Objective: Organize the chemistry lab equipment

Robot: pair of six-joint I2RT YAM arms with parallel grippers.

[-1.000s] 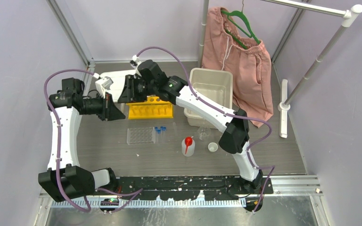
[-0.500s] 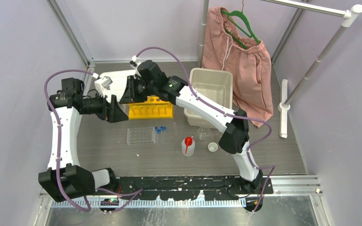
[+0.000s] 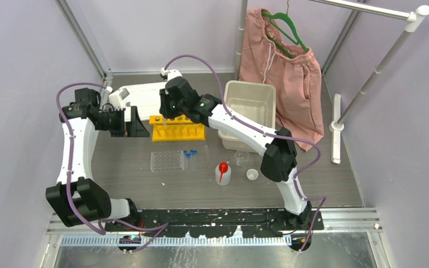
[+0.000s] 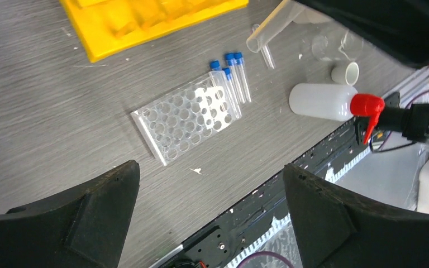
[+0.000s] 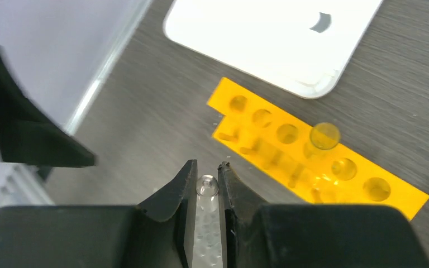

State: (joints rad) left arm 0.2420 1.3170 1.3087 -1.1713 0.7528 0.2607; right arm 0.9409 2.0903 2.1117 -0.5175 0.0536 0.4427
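Observation:
My right gripper [image 5: 208, 164] is shut on a clear test tube [image 5: 207, 185], whose rounded end pokes out between the fingers. It hovers over the left end of the yellow six-hole rack [image 5: 290, 148], where one clear tube [image 5: 324, 135] stands in a hole. Seen from the top, the right gripper [image 3: 165, 107] is over the yellow rack's [image 3: 179, 131] left end. My left gripper [image 3: 136, 124] stands open and empty to the rack's left. The left wrist view shows its wide jaws [image 4: 211, 167] above the clear grid rack [image 4: 187, 114], blue-capped tubes [image 4: 233, 78], squeeze bottle [image 4: 327, 101] and white cup [image 4: 346, 72].
A white flat device [image 3: 139, 96] lies behind the yellow rack. A beige bin [image 3: 249, 109] sits to the right, with small clear glassware [image 3: 241, 158] in front of it. Pink shorts [image 3: 282, 67] hang on a green hanger at the back right.
My left gripper opened and drew back to the left. The right gripper closed on the clear tube and shifted right toward the yellow rack.

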